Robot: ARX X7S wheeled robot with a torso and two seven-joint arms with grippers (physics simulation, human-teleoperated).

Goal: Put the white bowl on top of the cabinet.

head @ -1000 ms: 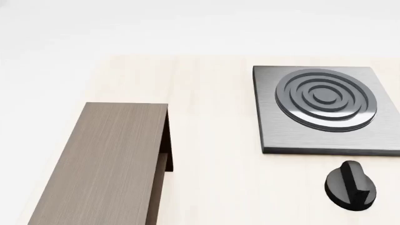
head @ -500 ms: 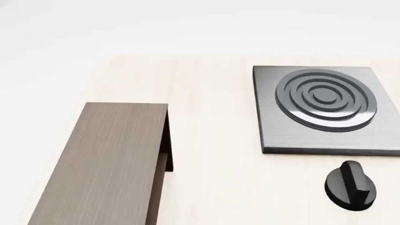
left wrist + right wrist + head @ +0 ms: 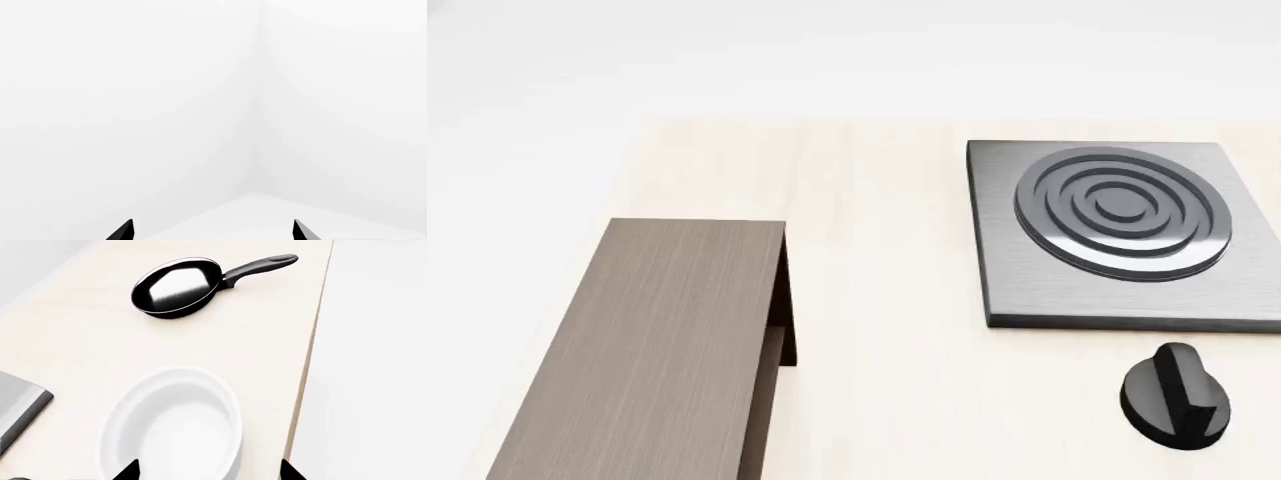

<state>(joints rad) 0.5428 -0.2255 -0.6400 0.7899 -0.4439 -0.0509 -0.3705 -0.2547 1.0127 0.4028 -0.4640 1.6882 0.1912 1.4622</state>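
On the pale wooden desk (image 3: 881,300), seen from the head camera, the cabinet (image 3: 654,345) stands at the left, a long grey-brown box with a bare flat top. To its right sits a square grey stove plate (image 3: 1121,235) with dark concentric rings, and nearer the camera a black knob (image 3: 1176,395). No arm shows in this view. The left claw (image 3: 212,231) faces blank white walls, its tips spread apart. The right claw (image 3: 208,471) hovers with its tips spread wide over the white bowl (image 3: 171,427), which rests upright on the desk near its edge; a black frying pan (image 3: 177,287) lies beyond it.
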